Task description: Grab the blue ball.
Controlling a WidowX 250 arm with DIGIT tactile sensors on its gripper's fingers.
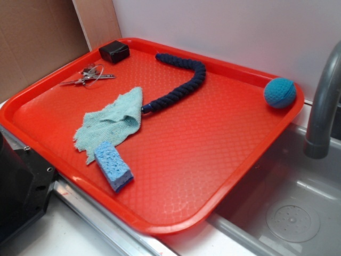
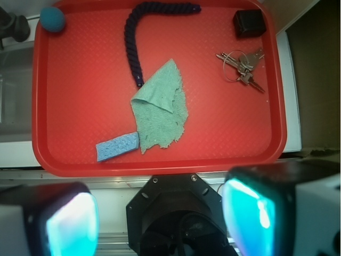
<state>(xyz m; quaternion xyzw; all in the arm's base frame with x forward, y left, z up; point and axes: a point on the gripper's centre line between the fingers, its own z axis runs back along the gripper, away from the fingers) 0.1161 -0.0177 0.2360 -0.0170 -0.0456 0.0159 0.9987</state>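
A large red tray point(image 1: 213, 154) with a raised rim takes up most of the scene, sitting partly over a grey sink point(image 1: 298, 213) whose curved tap point(image 1: 322, 106) rises at the right edge of the exterior view. Across the far part of the tray lies a dark navy rope point(image 1: 181, 80), bending from the back rim down toward the middle, where its end touches a rumpled pale green cloth point(image 1: 114, 121). Just beside the near edge of the cloth, and touching it, lies a light-blue rectangular sponge point(image 1: 113, 166). The blue ball point(image 1: 279, 93) sits alone in the tray's far right corner as the exterior view shows it, resting against the rim and well apart from everything else; in the wrist view it appears in the upper left corner point(image 2: 52, 19). In the opposite far corner stands a small black box point(image 1: 114, 51), and near it lies a bunch of keys point(image 1: 88, 75) on a ring. The gripper point(image 2: 160, 218) hangs high above the tray, far from the ball. Its two fingers point(image 2: 72, 224) show at the bottom of the wrist view, set wide apart with nothing between them.
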